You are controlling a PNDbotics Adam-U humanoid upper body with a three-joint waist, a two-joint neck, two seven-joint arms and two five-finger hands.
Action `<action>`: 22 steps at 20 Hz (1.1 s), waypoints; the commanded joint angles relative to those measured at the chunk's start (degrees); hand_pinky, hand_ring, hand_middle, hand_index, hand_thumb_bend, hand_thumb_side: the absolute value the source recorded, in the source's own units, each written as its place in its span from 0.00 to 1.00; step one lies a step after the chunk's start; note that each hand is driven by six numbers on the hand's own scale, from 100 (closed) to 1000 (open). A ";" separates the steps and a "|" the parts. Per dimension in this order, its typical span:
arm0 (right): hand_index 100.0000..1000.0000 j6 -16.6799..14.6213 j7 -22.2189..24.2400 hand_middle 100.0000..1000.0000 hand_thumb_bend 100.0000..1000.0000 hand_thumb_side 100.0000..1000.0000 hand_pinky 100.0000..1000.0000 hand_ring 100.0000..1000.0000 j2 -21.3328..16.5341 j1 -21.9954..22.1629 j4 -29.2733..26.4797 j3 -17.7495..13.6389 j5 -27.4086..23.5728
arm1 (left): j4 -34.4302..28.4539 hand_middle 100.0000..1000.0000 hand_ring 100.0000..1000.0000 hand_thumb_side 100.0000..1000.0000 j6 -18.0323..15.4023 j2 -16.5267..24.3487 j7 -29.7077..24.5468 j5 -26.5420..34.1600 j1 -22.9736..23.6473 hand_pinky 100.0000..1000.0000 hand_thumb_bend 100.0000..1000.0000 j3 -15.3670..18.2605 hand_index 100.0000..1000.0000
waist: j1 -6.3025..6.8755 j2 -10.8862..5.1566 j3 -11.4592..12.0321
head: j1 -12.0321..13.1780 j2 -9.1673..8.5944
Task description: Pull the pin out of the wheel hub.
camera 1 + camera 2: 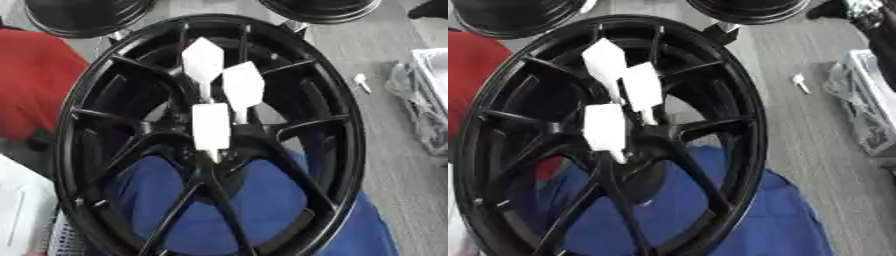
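Three white pins (211, 127) stand in the centre of the black wheel hub (79, 100), long axes pointing up toward the camera; only the right robot hand is partly in view, at top right, so nearer arm unknown.

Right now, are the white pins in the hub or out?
In: three white pins stand in the black wheel's hub; right hand partly visible at top right.

Blue cloth (262, 200) spread low in view. Red object (35, 90) at left edge, blurred. 2 black round rims at top: one upper left (83, 15), one upper right (319, 10), both cut off by frame. Grey wood-grain floor (394, 130) on right. Small white piece (800, 82) lying on floor. Clear plastic bin (872, 100) at right edge. White sheet (22, 210) lower left.
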 commanded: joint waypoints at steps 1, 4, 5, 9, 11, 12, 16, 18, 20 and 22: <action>0.78 0.00 -0.43 0.67 0.00 0.77 0.83 0.65 -1.38 -0.16 -1.14 -0.39 0.02 | -1.11 0.60 0.74 0.56 -0.76 6.56 -0.92 -3.07 -0.37 0.80 0.25 -0.71 0.72 | -0.07 -1.81 -0.22 | 0.02 -0.02; 0.78 0.06 -0.60 0.67 0.00 0.77 0.83 0.65 -1.20 -0.19 -1.14 -0.22 0.09 | -1.11 0.61 0.74 0.57 -0.60 11.24 -0.83 -4.82 -0.23 0.79 0.24 -1.83 0.73 | -0.06 -1.87 -0.50 | -0.01 -0.01; 0.78 0.07 -0.61 0.67 0.00 0.77 0.83 0.65 -1.24 -0.16 -1.14 -0.19 0.12 | -1.11 0.61 0.74 0.57 -0.50 12.80 -1.04 -5.14 -0.23 0.80 0.24 -2.17 0.73 | -0.03 -1.91 -0.59 | -0.03 0.17; 0.78 0.15 -0.63 0.67 0.00 0.77 0.83 0.65 -1.44 0.18 -1.14 -0.16 0.25 | -1.11 0.63 0.74 0.59 -0.04 18.68 -3.09 -6.57 -0.74 0.80 0.24 -3.44 0.75 | 0.11 -2.09 -0.80 | -0.56 0.61; 0.78 0.24 -0.63 0.67 0.00 0.77 0.83 0.65 -1.41 0.28 -1.14 -0.14 0.22 | -1.11 0.65 0.75 0.61 1.16 21.46 -4.70 -7.96 -1.26 0.80 0.23 -4.78 0.78 | 0.15 -2.22 -0.85 | -1.00 0.75; 0.78 0.27 -0.60 0.67 0.00 0.77 0.83 0.65 -1.37 0.24 -1.14 -0.11 0.18 | -1.11 0.66 0.76 0.61 1.93 22.86 -5.55 -8.75 -1.57 0.81 0.24 -5.65 0.79 | 0.13 -2.30 -0.90 | -1.08 0.78; 0.78 0.33 -0.32 0.67 0.00 0.77 0.83 0.65 -1.31 -0.12 -1.14 0.09 0.07 | -1.11 0.68 0.76 0.59 5.49 28.47 -9.18 -10.10 -3.50 0.81 0.26 -7.95 0.80 | -0.12 -2.57 -1.38 | -0.81 0.94; 0.78 0.40 -0.16 0.67 0.00 0.77 0.83 0.65 -1.33 -0.21 -1.14 0.20 0.03 | -1.11 0.68 0.76 0.59 6.53 30.11 -11.04 -10.29 -5.00 0.81 0.27 -9.23 0.80 | -0.16 -2.71 -1.61 | -0.65 0.86; 0.78 0.49 -0.04 0.67 0.00 0.77 0.83 0.65 -1.39 -0.24 -1.14 0.28 0.02 | -1.06 0.68 0.76 0.58 6.38 31.24 -12.82 -10.91 -6.65 0.81 0.27 -10.35 0.79 | -0.22 -2.78 -1.75 | -0.60 0.93; 0.78 0.54 0.12 0.67 0.00 0.77 0.83 0.65 -1.46 -0.37 -1.14 0.41 0.01 | -0.58 0.68 0.76 0.57 5.42 32.27 -14.57 -11.63 -8.50 0.81 0.27 -11.61 0.79 | -0.26 -2.75 -1.87 | -0.60 0.99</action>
